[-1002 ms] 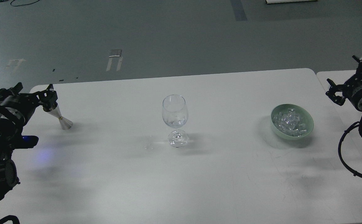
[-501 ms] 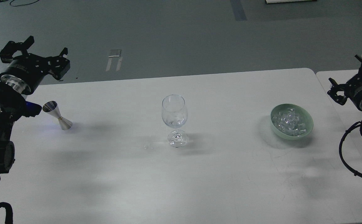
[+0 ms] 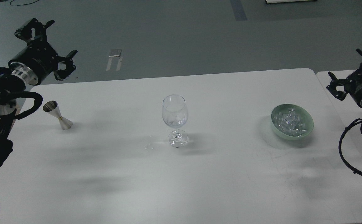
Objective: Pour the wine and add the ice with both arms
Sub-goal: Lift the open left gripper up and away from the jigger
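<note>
Standing at the middle of the white table, the wine glass serves as the landmark for everything else. Far to its left sits a small steel jigger, upright on its narrower end and touched by nothing. Above and behind the jigger, off the table's far left corner, hangs the left gripper, its claws spread wide and empty. To the right of the glass, well apart from it, a pale green bowl holds the ice, a heap of clear glinting chunks. Beyond the bowl, near the table's right edge, the right gripper hovers with its claws also parted and holding nothing.

Whether the wine is already in the glass I cannot say for sure; the lower bowl of the glass shows a faint glint that may be clear liquid, and a few chunks may lie there too, but it is too hard to read.

My judgement is that the pouring step looks finished, with the jigger set down and released. If ice is yet to be added, the right gripper has to descend over the green bowl, close on a single chunk, carry it leftward above the rim of the glass and let go gently, so the thin stem is not knocked.
</note>
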Controlling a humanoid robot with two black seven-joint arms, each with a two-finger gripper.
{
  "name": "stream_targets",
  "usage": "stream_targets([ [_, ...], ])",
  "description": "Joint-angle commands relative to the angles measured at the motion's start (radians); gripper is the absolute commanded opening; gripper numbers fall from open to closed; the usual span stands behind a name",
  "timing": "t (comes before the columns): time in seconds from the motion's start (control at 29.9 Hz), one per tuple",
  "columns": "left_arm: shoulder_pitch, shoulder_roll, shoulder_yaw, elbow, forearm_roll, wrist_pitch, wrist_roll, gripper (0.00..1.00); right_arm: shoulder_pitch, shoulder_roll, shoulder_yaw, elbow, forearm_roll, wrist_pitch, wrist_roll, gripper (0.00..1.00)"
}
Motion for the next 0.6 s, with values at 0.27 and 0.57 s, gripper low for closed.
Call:
stream_targets([
  [0.27, -0.036, -0.017, -0.008, 0.013, 0.007, 0.002, -0.020, 0.98, 0.044, -0.032, 0.001, 0.038, -0.007, 0.000, -0.002, 1.00],
  [0.57, -0.030, -0.049, 0.000, 0.034, -0.004, -0.002, -0.249, 0.98, 0.042, -0.117, -0.015, 0.120, -0.036, 0.002, -0.001, 1.00],
])
